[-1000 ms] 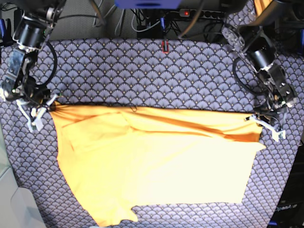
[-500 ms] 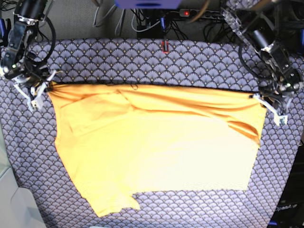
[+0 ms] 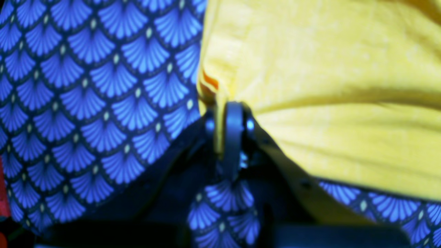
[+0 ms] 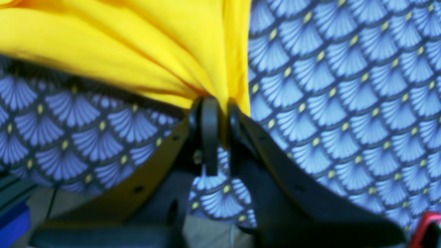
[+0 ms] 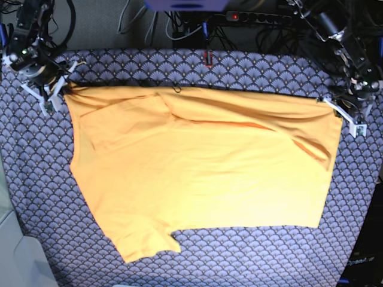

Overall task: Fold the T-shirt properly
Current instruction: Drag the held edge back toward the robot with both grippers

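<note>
Our jaws on both arms are clamped tight on cloth. At the counter's far left corner in the base view, our right gripper (image 5: 52,95) pinches one upper corner of the T-shirt (image 5: 203,173); in the right wrist view the yellow fabric bunches into pleats and runs down between the two dark fingers (image 4: 209,131), which press together on it. From there the T-shirt spreads across the middle of the counter, lying on the blue-grey scale-patterned cloth (image 5: 179,66). Its far edge runs nearly straight between our two grippers, parallel to the counter's far edge, with a few shallow creases just below it. A sleeve (image 5: 149,242) sticks out toward the near edge, left of centre. At the far right corner our left gripper (image 5: 347,113) holds the other upper corner; in the left wrist view the fabric gathers into the closed jaws and the cloth beside them hangs slightly lifted, casting a shadow on the patterned cloth. Beyond the far edge we see cables and a power strip (image 5: 257,18).
</note>
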Available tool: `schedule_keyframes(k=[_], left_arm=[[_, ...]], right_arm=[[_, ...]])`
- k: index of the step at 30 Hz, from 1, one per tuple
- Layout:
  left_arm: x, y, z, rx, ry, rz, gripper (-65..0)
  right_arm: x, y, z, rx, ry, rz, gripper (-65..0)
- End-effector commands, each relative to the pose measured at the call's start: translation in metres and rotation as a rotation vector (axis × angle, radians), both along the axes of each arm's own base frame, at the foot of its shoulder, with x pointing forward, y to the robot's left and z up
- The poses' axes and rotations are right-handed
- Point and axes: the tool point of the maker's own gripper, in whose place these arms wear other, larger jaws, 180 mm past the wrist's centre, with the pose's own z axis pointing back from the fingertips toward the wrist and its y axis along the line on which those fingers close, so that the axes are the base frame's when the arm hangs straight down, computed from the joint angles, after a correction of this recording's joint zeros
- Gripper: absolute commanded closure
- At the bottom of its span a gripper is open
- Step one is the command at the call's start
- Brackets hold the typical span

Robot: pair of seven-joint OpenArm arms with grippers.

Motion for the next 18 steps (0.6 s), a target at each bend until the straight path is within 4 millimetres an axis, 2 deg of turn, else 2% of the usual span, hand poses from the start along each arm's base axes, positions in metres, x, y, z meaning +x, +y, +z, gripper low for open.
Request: schedule_keyframes(k=[1, 4, 8, 13, 18], left_arm=[[-0.014, 0.013, -0.002, 0.042, 0.071, 0.015, 0.0], [-0.022, 0.011, -0.007, 0.040, 0.089, 0.012, 0.0], [-0.032, -0.001, -0.016, 0.017, 0.142, -0.077, 0.0], [-0.058, 0.017, -0.019, 0.012, 0.195, 0.001, 0.0], [-0.084, 0.021, -0.028, 0.014, 0.279, 0.014, 0.0]], right_arm=[[0.002, -0.006, 0.008, -0.015, -0.026, -0.001, -2.4], [-0.006, -0.006, 0.003, -0.013, -0.007, -0.001, -2.3], [-0.013, -0.005, 0.002, -0.011, -0.006, 0.004, -2.3], [-0.023, -0.004, 0.002, 0.006, -0.032, 0.005, -2.3], [-0.032, -0.011, 0.004, 0.008, -0.055, -0.014, -2.3]])
